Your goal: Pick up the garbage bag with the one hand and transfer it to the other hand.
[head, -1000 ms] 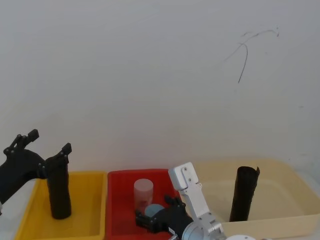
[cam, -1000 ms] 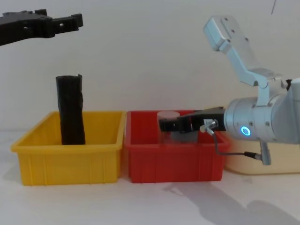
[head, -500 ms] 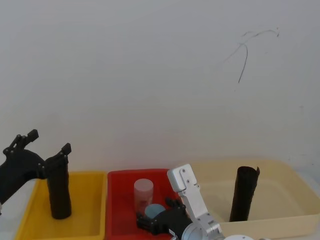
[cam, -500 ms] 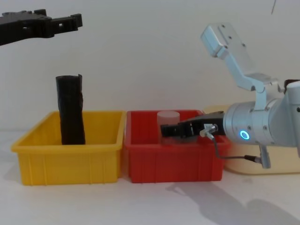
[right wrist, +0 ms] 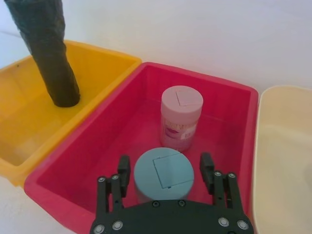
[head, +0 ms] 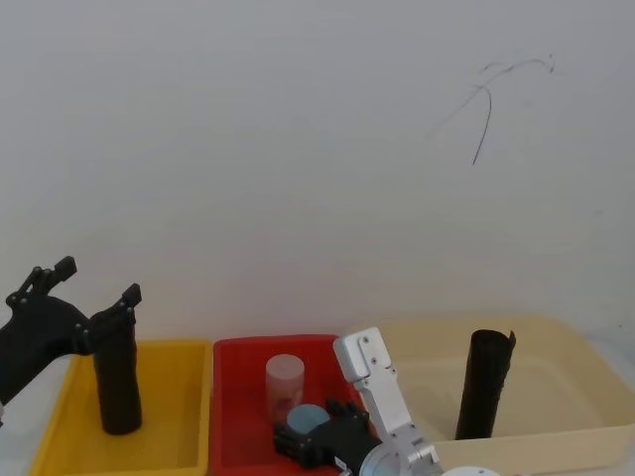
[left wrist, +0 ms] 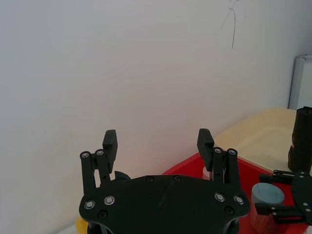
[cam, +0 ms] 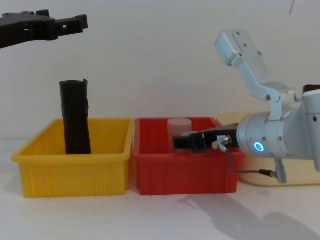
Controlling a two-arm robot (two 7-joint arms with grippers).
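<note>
Left gripper [cam: 70,22]: we log it open, raised above the bag [cam: 76,117], which stands upright in the yellow bin [cam: 70,170]. Right gripper [right wrist: 165,168]: open, straddling a blue-lidded jar [right wrist: 163,174] in the red bin [right wrist: 97,146]

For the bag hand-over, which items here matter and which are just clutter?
Belongs to the job:
- garbage bag, upright in the yellow bin
- left gripper, open, above the bag
- right gripper, open, over the red bin

Just lying about:
- pink jar
- blue-lidded jar
- second black roll in the cream tub
</note>
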